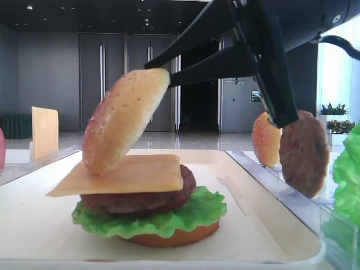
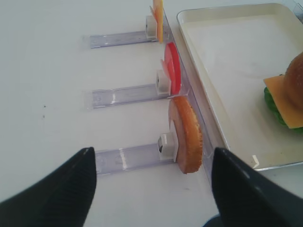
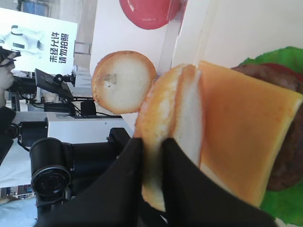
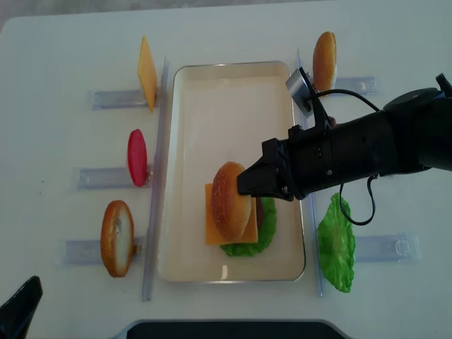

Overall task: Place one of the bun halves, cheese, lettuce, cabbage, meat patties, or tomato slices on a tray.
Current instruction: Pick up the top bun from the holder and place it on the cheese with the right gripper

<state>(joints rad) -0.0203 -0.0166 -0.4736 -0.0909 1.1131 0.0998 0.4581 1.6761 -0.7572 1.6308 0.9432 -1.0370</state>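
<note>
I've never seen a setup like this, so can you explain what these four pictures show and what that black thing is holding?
It is a two-armed robot building a toy burger. One picture looks down from above, one sits low beside the tray, and one comes from each wrist. The right gripper is shut on a bun half, tilted with its lower edge touching the cheese, which lies on a meat patty, lettuce and a bottom bun. The left gripper hangs open over the table. Spare pieces stand in clear holders beside the tray.

Left gripper (image 2: pixel 151 189) fingers (image 2: pixel 66 189) spread wide above the table (image 2: pixel 47 71). Bun half (image 2: pixel 187 135), tomato slice (image 2: pixel 172 67) and cheese (image 2: pixel 157 19) stand upright in clear holders (image 2: pixel 128 158) beside the tray (image 2: pixel 227 52).
</note>
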